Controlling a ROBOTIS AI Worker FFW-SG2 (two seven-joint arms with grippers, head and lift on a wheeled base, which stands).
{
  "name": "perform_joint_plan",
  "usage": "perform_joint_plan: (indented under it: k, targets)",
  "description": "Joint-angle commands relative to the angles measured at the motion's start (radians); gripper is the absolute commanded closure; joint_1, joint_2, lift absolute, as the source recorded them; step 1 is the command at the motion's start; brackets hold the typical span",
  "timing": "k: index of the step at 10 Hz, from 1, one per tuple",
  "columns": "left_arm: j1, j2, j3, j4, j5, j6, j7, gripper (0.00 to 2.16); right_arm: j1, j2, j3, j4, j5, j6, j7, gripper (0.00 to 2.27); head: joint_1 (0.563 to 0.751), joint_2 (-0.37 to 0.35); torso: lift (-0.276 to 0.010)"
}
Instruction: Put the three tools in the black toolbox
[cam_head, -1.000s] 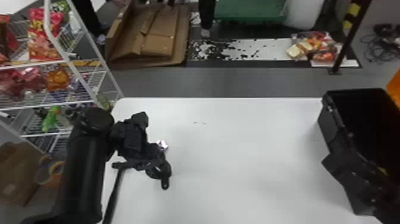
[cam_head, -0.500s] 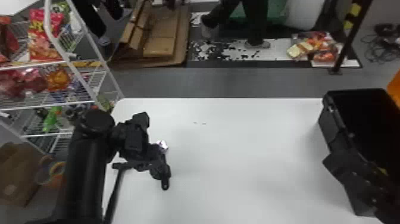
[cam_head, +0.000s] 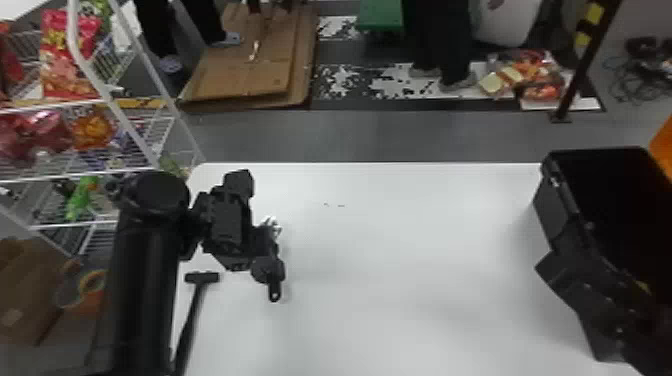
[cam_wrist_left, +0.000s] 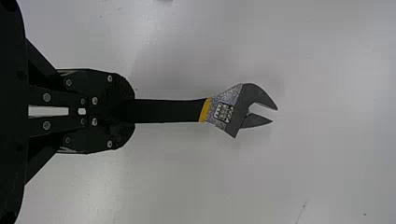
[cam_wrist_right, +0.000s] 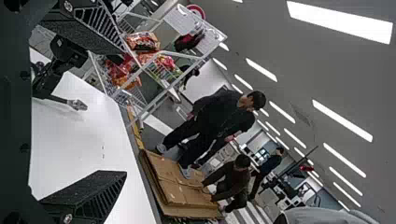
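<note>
A black T-headed tool (cam_head: 202, 278) lies on the white table (cam_head: 400, 280); the left gripper (cam_head: 264, 262) is clamped on the adjustable wrench (cam_head: 270, 226); the right gripper (cam_head: 582, 295), fingers apart, is near the black toolbox (cam_head: 548, 210).

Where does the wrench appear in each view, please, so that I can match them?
Head view: wrench left of centre, its metal head peeking out beside the left arm.
Left wrist view: wrench in the middle, reaching out from the left gripper, its handle between the fingers.
Right wrist view: wrench farther off, beyond the right gripper's open fingers.
Shared landmark: the white table.
</note>
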Motion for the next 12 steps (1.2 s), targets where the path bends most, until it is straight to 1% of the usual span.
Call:
perform_joint_plan:
  k: [1,2,3,4,5,6,7,8,10,11,12]
  targets:
    - [0.007,0.003,-0.027,-0.055,0.056,0.001,0.038,1.24,-0.005,0.001,0.004,0.001,0.005,0.0,-0.001,0.08,0.695,0.142,-0.055]
    - [0.01,0.001,-0.035,-0.087,0.069,0.001,0.05,1.24,-0.008,0.001,0.005,0.005,0.011,0.0,-0.004,0.08,0.695,0.137,-0.055]
    - [0.013,0.003,-0.066,-0.115,0.078,0.001,0.055,1.24,-0.013,0.003,0.01,0.011,0.015,0.0,-0.006,0.08,0.695,0.13,-0.055]
    - [0.028,0.004,-0.09,-0.167,0.072,0.001,0.025,1.24,-0.02,0.003,0.014,0.015,0.022,0.0,-0.009,0.08,0.695,0.119,-0.055]
    - [0.041,0.009,-0.1,-0.195,0.046,0.001,-0.051,1.24,-0.026,0.003,0.021,0.015,0.029,0.0,-0.01,0.08,0.695,0.111,-0.055]
    - [0.056,0.01,-0.106,-0.236,0.007,0.001,-0.125,1.24,-0.031,0.001,0.028,0.012,0.039,0.003,-0.012,0.08,0.695,0.09,-0.055]
    - [0.068,0.01,-0.11,-0.282,-0.022,0.001,-0.177,1.24,-0.032,0.001,0.033,0.012,0.046,0.003,-0.015,0.08,0.695,0.076,-0.055]
    - [0.07,0.01,-0.113,-0.302,-0.034,0.001,-0.218,1.24,-0.036,0.001,0.036,0.014,0.051,0.006,-0.016,0.08,0.695,0.07,-0.055]
    - [0.093,0.009,-0.127,-0.37,-0.114,0.001,-0.378,1.24,-0.036,0.001,0.039,0.014,0.054,0.012,-0.016,0.08,0.695,0.059,-0.055]
    - [0.11,0.007,-0.129,-0.411,-0.16,0.001,-0.468,1.24,-0.034,0.001,0.042,0.011,0.055,0.015,-0.016,0.08,0.695,0.043,-0.055]
    - [0.119,0.009,-0.135,-0.423,-0.172,0.001,-0.524,1.24,-0.034,0.001,0.047,0.008,0.063,0.018,-0.016,0.08,0.695,0.029,-0.055]
